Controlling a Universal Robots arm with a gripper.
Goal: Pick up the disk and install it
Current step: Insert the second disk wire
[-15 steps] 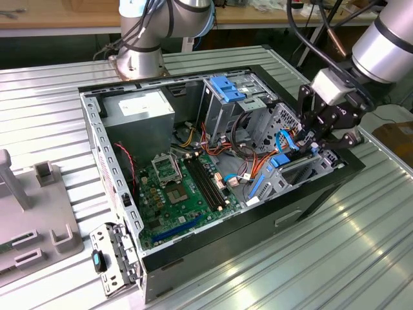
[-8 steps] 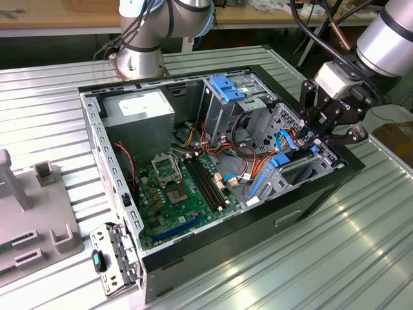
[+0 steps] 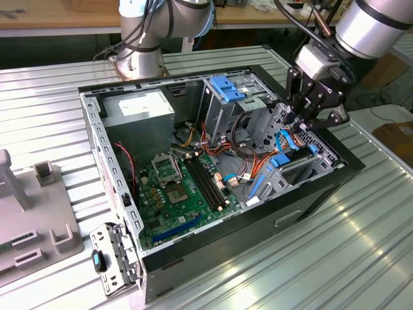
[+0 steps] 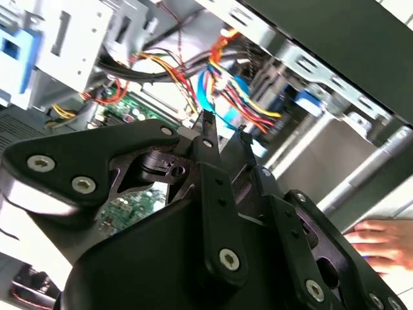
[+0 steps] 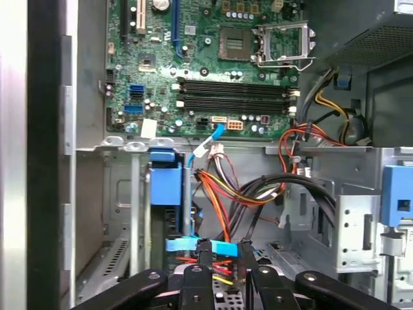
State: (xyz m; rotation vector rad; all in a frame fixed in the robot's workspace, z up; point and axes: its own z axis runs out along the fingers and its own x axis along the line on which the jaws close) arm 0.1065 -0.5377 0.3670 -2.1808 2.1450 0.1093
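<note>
The gripper [image 5: 225, 258] hangs over the front end of the open case [image 3: 103, 148], its jaws a narrow gap apart with nothing between them. Just beyond it, the disk [image 5: 164, 187] seems to stand edge-on in the drive bay, the blue carrier showing. To do well here, I judge the gripper should stay square to the bay, press the carrier evenly and keep off the cables [image 5: 226, 187] just beside it. Farther off lie the motherboard [image 5: 193, 71], the cage [image 3: 226, 97] and the grey box [image 3: 139, 106]. I count one gripper, one disk, one cage, one grey box and one hand [image 4: 381, 239].
</note>
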